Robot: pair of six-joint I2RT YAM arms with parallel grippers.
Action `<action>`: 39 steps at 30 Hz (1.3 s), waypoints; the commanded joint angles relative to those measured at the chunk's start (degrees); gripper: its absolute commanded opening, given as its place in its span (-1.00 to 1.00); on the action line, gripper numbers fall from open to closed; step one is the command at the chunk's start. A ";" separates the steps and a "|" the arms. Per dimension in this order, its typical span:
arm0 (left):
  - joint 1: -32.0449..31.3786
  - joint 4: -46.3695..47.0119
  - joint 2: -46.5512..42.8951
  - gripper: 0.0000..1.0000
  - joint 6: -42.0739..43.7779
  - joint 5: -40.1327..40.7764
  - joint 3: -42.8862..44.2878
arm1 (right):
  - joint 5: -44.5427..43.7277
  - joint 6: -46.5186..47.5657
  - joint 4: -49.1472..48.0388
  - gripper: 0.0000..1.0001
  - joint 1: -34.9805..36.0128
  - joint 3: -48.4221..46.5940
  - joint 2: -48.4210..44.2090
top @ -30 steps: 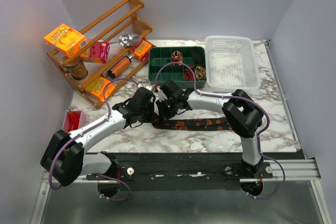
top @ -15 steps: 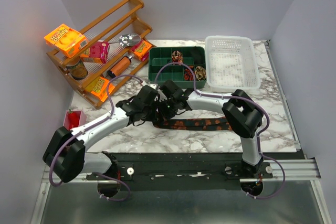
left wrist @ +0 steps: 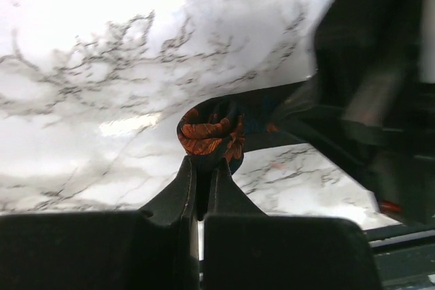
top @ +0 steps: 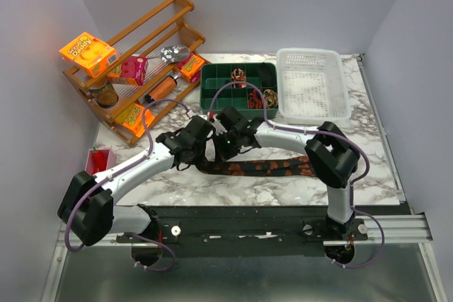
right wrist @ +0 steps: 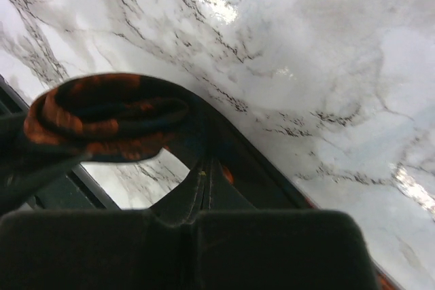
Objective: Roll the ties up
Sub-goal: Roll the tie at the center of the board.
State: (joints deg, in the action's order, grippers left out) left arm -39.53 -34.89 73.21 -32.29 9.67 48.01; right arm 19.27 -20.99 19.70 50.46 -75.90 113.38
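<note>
The tie (top: 262, 168) lies flat on the marble table (top: 368, 139) with its long axis running left to right, parallel to the near edge. Its unrolled length trails off to the right beneath the right arm. The rolled part sits at the left end as a small coil (left wrist: 209, 130), right where the two wrists meet, so rolling has to travel rightward along the strip. The left gripper (left wrist: 202, 168) is the nearer one. Its fingers are drawn narrow, and their tips appear to pinch the coil's lower edge. The right gripper (right wrist: 204, 168) is just beside the coil on the strip side, with its fingers pressed together on what looks like the dark band leading out of the roll. Whether fabric is truly caught between them is hard to tell. The cloth is soft and limp, dark with orange-red blotches. The coil is loose and oval rather than tight and round, and I judge it will spring open if let go. The marble is smooth and glossy, so the strip will likely slide rather than hold tension.
</note>
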 commanded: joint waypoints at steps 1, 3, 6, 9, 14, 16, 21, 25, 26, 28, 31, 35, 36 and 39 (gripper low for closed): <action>-0.37 -8.42 0.53 -1.00 0.39 8.69 2.52 | -3.44 0.43 2.00 -0.98 -1.32 0.05 -5.89; -0.29 -11.40 1.06 -1.00 0.04 10.88 3.58 | -4.15 1.04 2.35 -0.98 -2.46 0.92 -7.46; -0.46 -14.14 1.59 -1.00 -0.40 13.70 4.72 | -5.20 1.74 2.71 -0.98 -3.78 2.33 -8.53; -0.99 -14.93 2.64 -1.00 -0.58 14.06 5.86 | -5.73 2.10 2.88 -0.98 -5.10 3.73 -9.41; -3.88 -17.48 7.63 -1.00 -1.54 17.04 8.33 | -6.26 2.18 2.97 -0.98 -6.51 5.50 -9.94; -6.16 -18.98 9.49 -1.00 -2.07 17.83 9.82 | -6.35 2.18 2.88 -0.98 -6.60 5.85 -10.02; -9.25 -19.33 15.29 -1.00 -3.56 18.45 11.84 | -6.26 2.18 2.88 -0.98 -6.69 5.94 -9.85; -11.01 -18.02 18.45 -1.00 -4.44 17.75 12.90 | -6.52 2.27 2.97 -0.98 -6.78 6.20 -10.02; -11.53 -17.75 19.33 -1.00 -4.53 17.40 13.07 | -6.70 2.36 2.88 -0.98 -6.78 6.37 -9.94; -11.97 -16.09 20.13 -1.00 -4.88 16.26 13.16 | -6.78 2.36 2.97 -0.98 -6.78 6.73 -9.94; -12.94 -13.54 20.66 -0.95 -5.23 14.94 13.16 | -6.70 2.45 2.97 -0.98 -6.86 7.25 -9.94; -13.64 -10.46 20.83 -0.49 -5.15 12.48 12.99 | -6.61 2.54 2.80 -0.98 -6.86 7.43 -9.67; -13.73 -9.93 20.75 -0.35 -5.15 12.39 13.07 | -6.52 2.45 2.88 -0.98 -6.86 7.43 -9.67; -14.08 -9.41 21.10 -0.08 -5.06 12.30 13.51 | -6.61 2.54 2.88 -0.98 -6.86 7.43 -9.41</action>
State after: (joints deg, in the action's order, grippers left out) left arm -52.56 -48.95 93.71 -36.53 23.75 60.31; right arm 13.72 -19.44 22.15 43.38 -69.12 104.55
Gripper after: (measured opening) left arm 0.393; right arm 0.015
